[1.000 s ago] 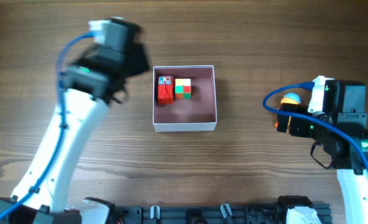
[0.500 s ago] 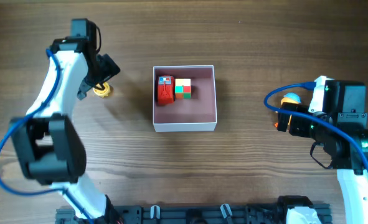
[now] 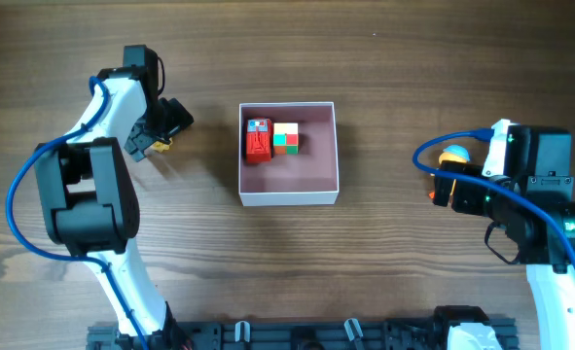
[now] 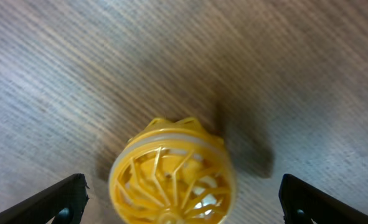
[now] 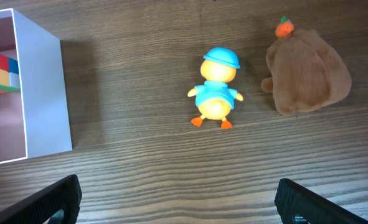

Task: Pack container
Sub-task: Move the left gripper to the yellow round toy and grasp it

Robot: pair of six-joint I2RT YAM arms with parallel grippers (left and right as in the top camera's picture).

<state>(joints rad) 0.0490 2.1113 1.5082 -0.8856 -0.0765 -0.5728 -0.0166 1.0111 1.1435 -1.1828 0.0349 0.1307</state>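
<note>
The container (image 3: 289, 197) is a square white-walled box with a pink inside at the table's centre. It holds a red toy (image 3: 258, 140) and a multicoloured cube (image 3: 287, 138). My left gripper (image 3: 162, 132) is open, down at a yellow wheel-shaped toy (image 3: 160, 147) left of the container. In the left wrist view the yellow toy (image 4: 173, 180) lies between my spread fingertips (image 4: 59, 202), not gripped. My right gripper (image 5: 180, 208) is open and empty, right of the container wall (image 5: 43, 93).
A small duck figure with a blue cap (image 5: 215, 90) and a brown plush with an orange top (image 5: 305, 71) lie ahead of my right gripper. The duck also shows in the overhead view (image 3: 453, 156). The table is dark wood.
My left arm has swung out and come down over the yellow toy left of the container, then shifted slightly right. The right arm and the toys in the container have not moved.
</note>
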